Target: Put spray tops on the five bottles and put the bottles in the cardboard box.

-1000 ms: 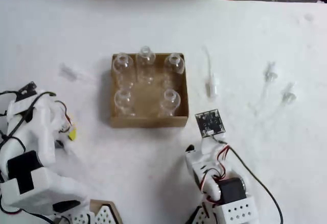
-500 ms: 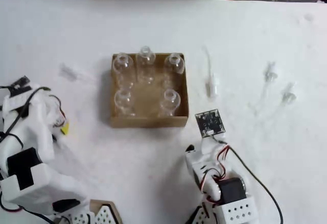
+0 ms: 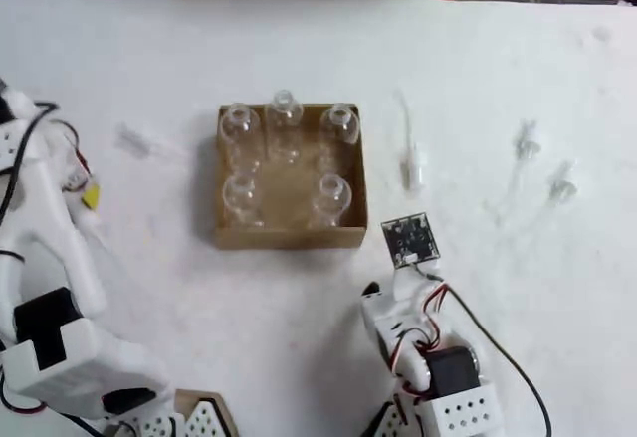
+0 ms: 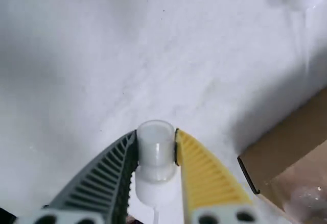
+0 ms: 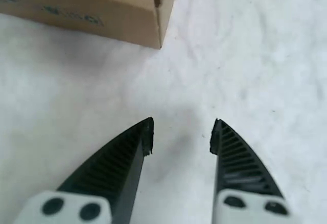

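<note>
Your table [image 3: 299, 49] is white all over, with a dark strip of room past its far edge. The box [image 3: 289, 235] sits near the middle of it. Five bottles [image 3: 284, 118] stand upright inside, three along the far wall and two along the near wall, all with bare necks.

From the high view you get the loose tops. One top [image 3: 132, 141] lies between the box and the table's left edge, and a second top [image 3: 410, 163] lies near the box's right wall. A third top [image 3: 526, 143] and a fourth top [image 3: 560, 186] lie well apart from the box, toward the right edge. There your left gripper [image 3: 85, 193] hangs by the left edge, well apart from the box.

The left wrist view adds the grip. Your left gripper [image 4: 156, 133] clamps a fifth top [image 4: 155, 155] by its cap between grey and yellow fingers [image 4: 204, 168], above bare table. A box corner [image 4: 286, 152] lies off to one side.

In the right wrist view your right gripper [image 5: 181, 134] has its fingers partly open with nothing between them. It hangs over bare table near a box corner [image 5: 153, 25]. The high view places the right arm [image 3: 428, 357] at the near edge, in front of the box's near right corner.
</note>
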Available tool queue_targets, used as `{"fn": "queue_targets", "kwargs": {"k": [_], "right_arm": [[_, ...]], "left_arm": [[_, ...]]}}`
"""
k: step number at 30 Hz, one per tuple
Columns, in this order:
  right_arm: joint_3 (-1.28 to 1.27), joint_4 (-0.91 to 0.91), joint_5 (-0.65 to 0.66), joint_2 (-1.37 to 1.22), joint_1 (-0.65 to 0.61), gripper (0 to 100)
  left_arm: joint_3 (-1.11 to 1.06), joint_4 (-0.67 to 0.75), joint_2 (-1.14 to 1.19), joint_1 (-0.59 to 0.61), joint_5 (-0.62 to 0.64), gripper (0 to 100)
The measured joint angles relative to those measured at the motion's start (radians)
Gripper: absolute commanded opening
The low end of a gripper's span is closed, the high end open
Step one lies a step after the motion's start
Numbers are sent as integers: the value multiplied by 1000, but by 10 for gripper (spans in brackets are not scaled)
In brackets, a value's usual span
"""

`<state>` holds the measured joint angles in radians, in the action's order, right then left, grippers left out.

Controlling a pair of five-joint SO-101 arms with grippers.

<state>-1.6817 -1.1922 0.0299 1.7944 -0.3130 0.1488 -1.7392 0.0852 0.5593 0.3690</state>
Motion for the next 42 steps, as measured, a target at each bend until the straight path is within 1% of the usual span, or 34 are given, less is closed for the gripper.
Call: {"fn": "queue_targets", "kwargs": {"k": [4, 8, 14, 17, 25, 39, 42], "right_arm": [[0, 0, 0, 0, 0, 163], [0, 0, 0, 0, 0, 163], [0, 0, 0, 0, 0, 163], [0, 0, 0, 0, 0, 163], [0, 0, 0, 0, 0, 163], [0, 0, 0, 0, 0, 163], [0, 0, 0, 0, 0, 163]], "left_arm": [[114, -32, 0, 0, 0, 22], [130, -34, 0, -12, 2, 22], [130, -34, -37, -89, 0, 22], [130, -34, -155, -135, 0, 22], [130, -20, -578, -216, 0, 22], [130, -9, -927, -230, 0, 22], [135, -9, -1008, -236, -54, 22]]}}
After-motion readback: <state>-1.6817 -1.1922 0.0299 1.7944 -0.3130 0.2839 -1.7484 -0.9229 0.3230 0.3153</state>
